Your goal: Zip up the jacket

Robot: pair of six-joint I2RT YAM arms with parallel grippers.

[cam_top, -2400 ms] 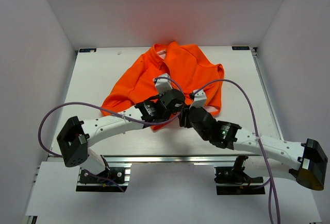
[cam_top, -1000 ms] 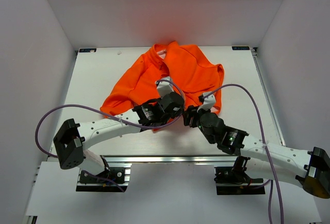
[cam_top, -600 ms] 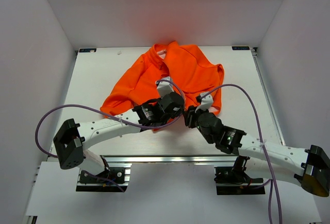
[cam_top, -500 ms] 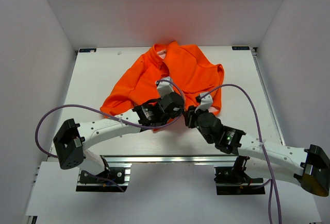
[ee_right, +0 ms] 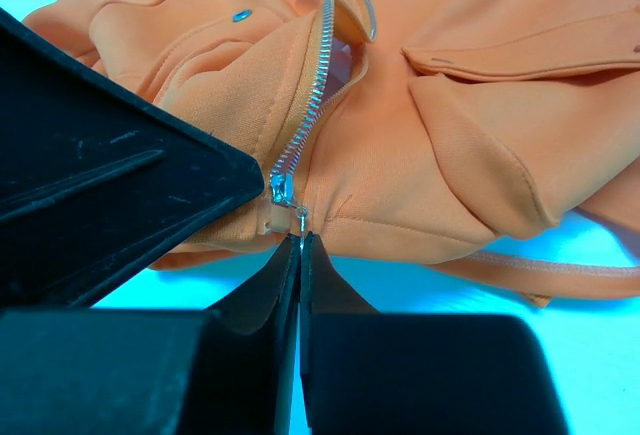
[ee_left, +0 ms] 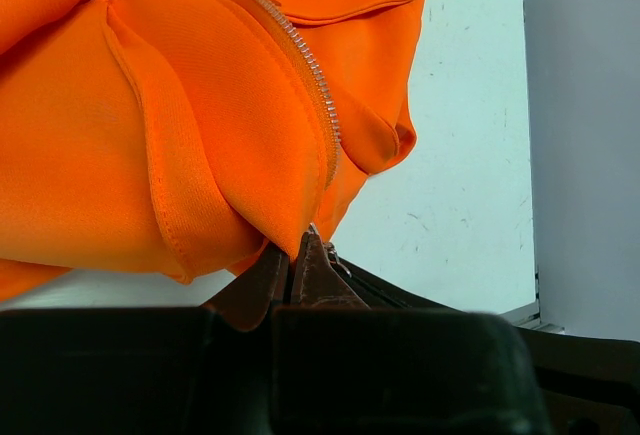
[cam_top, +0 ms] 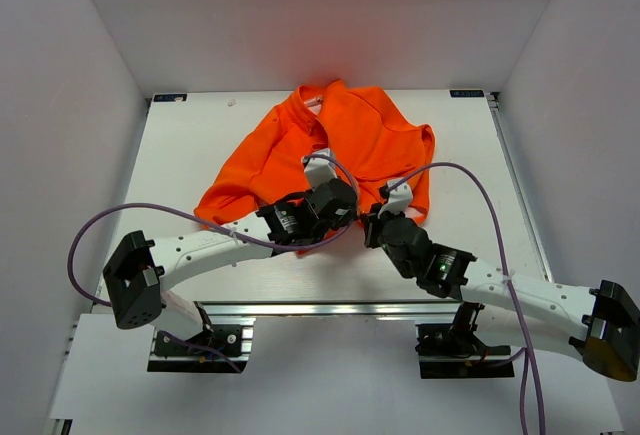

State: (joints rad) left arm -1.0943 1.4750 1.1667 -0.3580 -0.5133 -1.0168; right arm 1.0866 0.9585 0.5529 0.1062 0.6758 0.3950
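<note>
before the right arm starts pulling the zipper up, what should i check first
1. Right gripper shut on the zipper pull: ok, closed on it just below the slider.
2. Left gripper clamping the hem beside the zipper: ok.
3. Slider at the bottom end of the teeth: ok.
4. Both tooth rows seated in the slider: cannot tell, the second row is not visible there.
5. Track ahead straight: not ok, it curves and the fabric folds over.
6. Jacket spread flat: not ok, bunched.
</note>
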